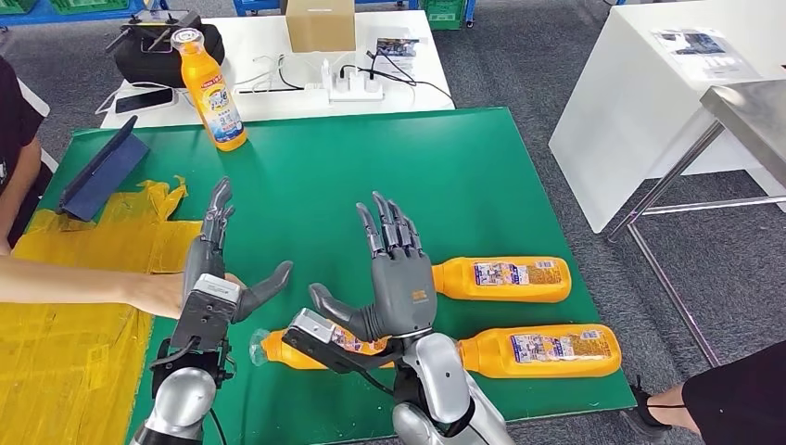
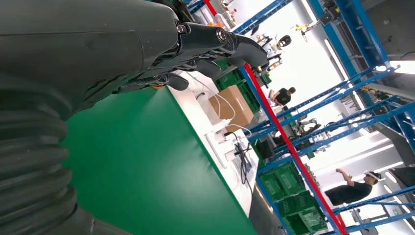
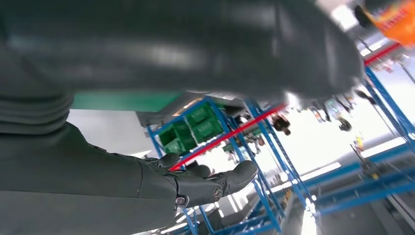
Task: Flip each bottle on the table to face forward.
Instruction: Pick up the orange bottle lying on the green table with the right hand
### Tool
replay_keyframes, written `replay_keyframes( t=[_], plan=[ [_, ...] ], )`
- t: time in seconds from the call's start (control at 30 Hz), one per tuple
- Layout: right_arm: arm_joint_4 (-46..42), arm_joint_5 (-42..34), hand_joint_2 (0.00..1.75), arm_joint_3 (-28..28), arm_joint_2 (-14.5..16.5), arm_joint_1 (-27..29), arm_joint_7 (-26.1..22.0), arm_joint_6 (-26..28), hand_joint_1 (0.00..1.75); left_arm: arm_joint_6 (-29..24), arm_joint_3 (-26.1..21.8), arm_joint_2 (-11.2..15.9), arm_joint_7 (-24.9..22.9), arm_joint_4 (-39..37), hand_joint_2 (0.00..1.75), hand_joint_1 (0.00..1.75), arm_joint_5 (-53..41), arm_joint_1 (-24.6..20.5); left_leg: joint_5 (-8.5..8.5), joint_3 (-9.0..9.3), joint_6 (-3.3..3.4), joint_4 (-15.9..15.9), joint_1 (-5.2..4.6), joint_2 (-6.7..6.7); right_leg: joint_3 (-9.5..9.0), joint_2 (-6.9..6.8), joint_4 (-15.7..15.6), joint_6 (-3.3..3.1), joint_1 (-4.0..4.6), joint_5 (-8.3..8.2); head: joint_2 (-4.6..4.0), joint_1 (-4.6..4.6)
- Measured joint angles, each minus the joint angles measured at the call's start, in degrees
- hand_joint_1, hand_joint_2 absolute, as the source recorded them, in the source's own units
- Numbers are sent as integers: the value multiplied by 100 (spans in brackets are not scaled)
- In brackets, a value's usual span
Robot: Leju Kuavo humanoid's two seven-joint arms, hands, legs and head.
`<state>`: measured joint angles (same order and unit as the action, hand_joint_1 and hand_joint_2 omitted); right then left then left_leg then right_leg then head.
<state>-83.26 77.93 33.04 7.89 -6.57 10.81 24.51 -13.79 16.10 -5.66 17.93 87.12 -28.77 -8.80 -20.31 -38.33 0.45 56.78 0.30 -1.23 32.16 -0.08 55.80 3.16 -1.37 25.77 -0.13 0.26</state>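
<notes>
Hands (image 1: 400,278) (image 1: 218,269) spread, holding nothing | you see from the head view two bottles lying at 4 o'clock (image 1: 500,278), one lying at 7, one upright at 11 (image 1: 211,90) | left wrist view adds cardboard box (image 2: 232,105).

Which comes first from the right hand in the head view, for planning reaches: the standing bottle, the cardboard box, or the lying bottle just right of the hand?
From the right hand:
1. Lying bottle, beside it on the right.
2. Standing bottle, far left.
3. Cardboard box, on the white table behind.
</notes>
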Motion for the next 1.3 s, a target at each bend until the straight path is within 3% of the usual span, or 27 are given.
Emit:
replay_keyframes(
  t=[0.1, 0.4, 0.7, 1.03, 1.3],
  plan=[
    [91, 205, 175, 2, -37, -49, 272, -474, 0, 51, -67, 0, -35, 96, 175, 0, -13, 68, 0, -1, 0, 0, 0, -1, 0, 0, 0, 1, 0, 0, 0, -1],
    [1072, 408, 175, 316, -97, -560, 490, -1562, 0, 252, -96, -19, -51, 126, 175, 0, -7, 10, 2, 0, 1, 0, 1, 0, 1, 0, 0, 0, 0, -1, 0, 0],
    [1798, 332, 175, 518, -93, -836, 467, -1708, 0, 281, -97, -46, -46, 122, 175, 0, 3, -62, 1, -3, 2, 0, 0, 0, 3, 0, 0, 1, 0, -1, 0, -1],
    [2766, -383, 175, 1158, 35, -1181, -55, -2197, 0, 231, -95, -59, 55, -126, 175, 0, 229, -261, 1, 4, 1, 0, 2, 1, 2, 0, 0, 0, 1, 0, 0, 0],
    [2389, -597, 175, 1680, -201, -1040, -5, -2036, 0, 90, -203, -56, 78, -231, 175, 0, 232, -152, 1, -5, 2, 1, -1, 0, 4, 0, 0, 1, -1, -1, 0, 0]
  ],
)
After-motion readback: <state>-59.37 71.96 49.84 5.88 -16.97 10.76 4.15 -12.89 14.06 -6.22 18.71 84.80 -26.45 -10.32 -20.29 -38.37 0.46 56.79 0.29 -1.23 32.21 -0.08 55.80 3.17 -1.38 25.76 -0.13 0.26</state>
